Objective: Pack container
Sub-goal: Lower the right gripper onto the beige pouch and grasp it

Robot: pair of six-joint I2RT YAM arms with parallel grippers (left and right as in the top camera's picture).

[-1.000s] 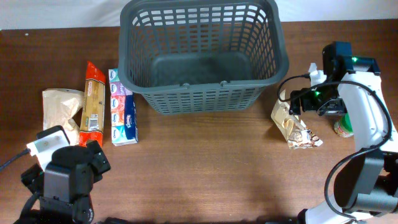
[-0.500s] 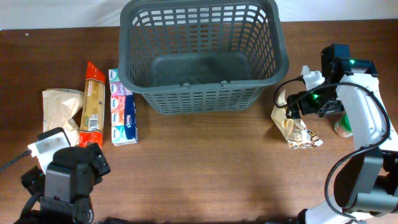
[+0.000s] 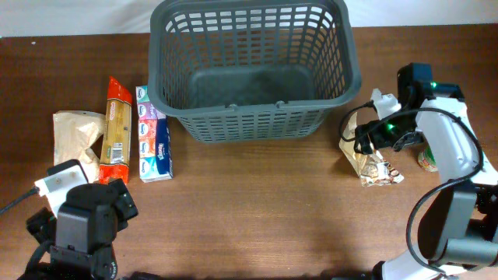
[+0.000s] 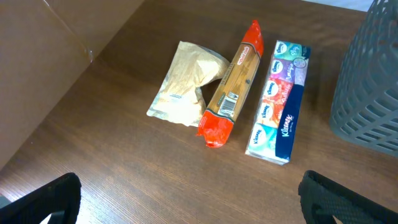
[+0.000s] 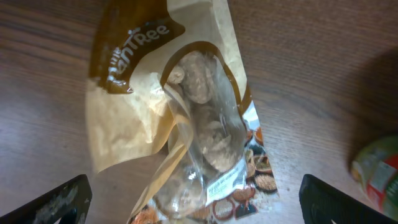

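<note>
Two open grippers, neither holding anything: your left gripper (image 4: 193,202) idles at the near left corner, fingers spread wide, looking over the pasta packet (image 4: 233,93), tissue pack (image 4: 280,96) and beige pouch (image 4: 183,93) lying along the left edge. Further in, by the right edge, your right gripper (image 5: 199,202) has slid inward and lower within the last second and now hangs, jaws wide, over the snack bag (image 5: 193,118), so a pickup looks imminent. Farthest, the container (image 3: 350,70) sits empty at the middle of the far edge.
</note>
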